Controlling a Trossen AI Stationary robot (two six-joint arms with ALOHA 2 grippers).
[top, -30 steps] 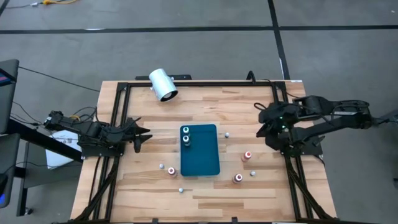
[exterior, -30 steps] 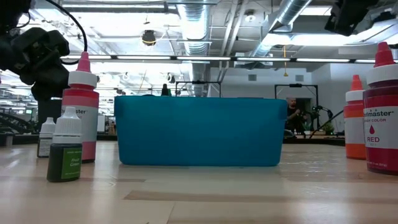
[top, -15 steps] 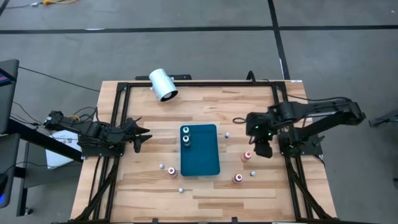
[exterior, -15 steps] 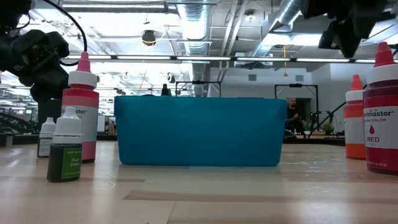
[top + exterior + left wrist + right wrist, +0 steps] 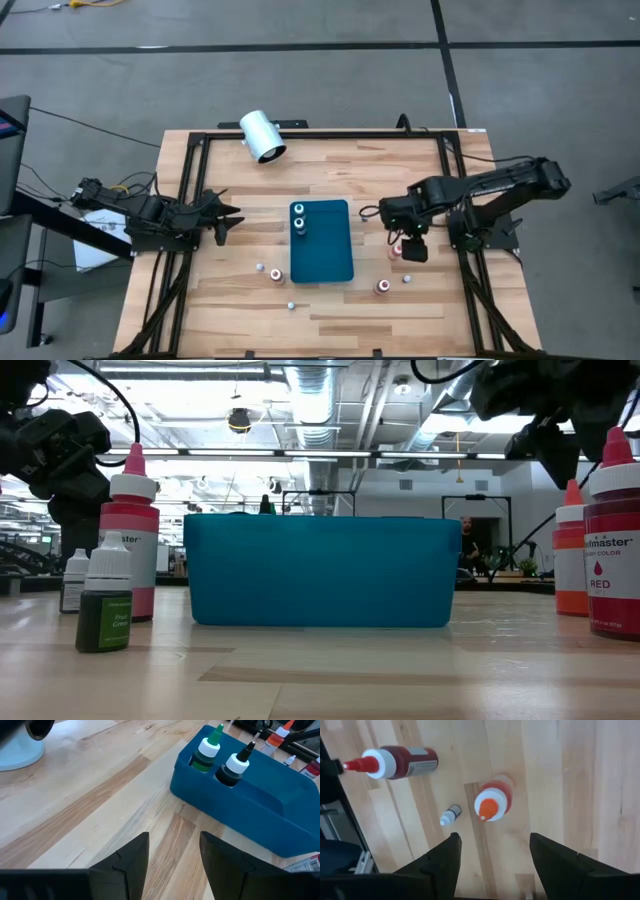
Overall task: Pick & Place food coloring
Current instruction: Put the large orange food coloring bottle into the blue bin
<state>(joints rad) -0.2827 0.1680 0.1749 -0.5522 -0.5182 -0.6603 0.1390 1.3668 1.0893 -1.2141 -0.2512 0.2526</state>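
I have the right gripper (image 5: 492,851) hovering with fingers spread wide and empty over the orange-capped food coloring bottle (image 5: 491,803) right of centre in the high view, beside the blue tray (image 5: 335,262), while the left gripper (image 5: 172,857) waits open at left.

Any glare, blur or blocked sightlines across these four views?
Low view: bright ceiling lights behind the scene, so the blue tray hides everything behind it, and the near red bottle is cut by the frame edge. Right wrist view: sharp on the orange-capped bottle; the right gripper is open above it. Left wrist view: the left gripper is open; the white cylinder is cropped. High view: evenly lit.
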